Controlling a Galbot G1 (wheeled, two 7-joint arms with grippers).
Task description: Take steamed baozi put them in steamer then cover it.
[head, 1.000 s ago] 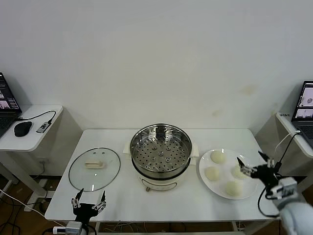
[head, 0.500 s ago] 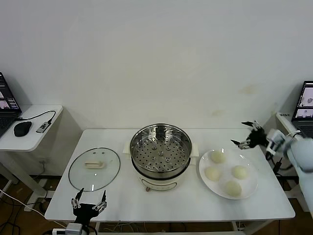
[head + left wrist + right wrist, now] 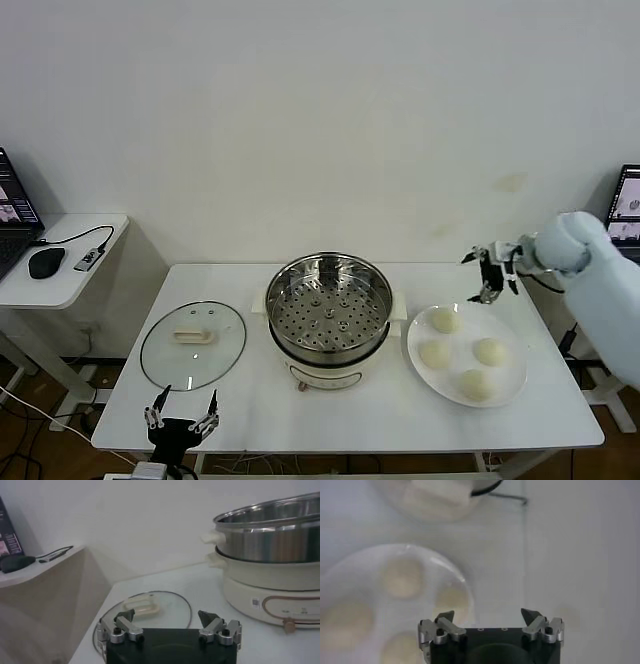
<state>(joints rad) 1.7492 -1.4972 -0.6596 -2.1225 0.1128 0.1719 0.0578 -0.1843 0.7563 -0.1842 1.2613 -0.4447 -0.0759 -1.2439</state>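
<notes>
We face a white desk point(image 3: 350, 410) set against a plain white wall. At the near left edge, our left gripper point(image 3: 181, 418) is parked with jaws released, just short of the glass lid point(image 3: 193, 343), which lies flat and ready for the final covering. The steamer point(image 3: 329, 310) stands uncovered at centre, tray empty. To its right, four steamed baozi point(image 3: 446, 320) rest on a white plate point(image 3: 512, 383). Our right gripper point(image 3: 492, 272) hovers beyond the plate's far rim, jaws released. Open air above the plate should permit descent.
</notes>
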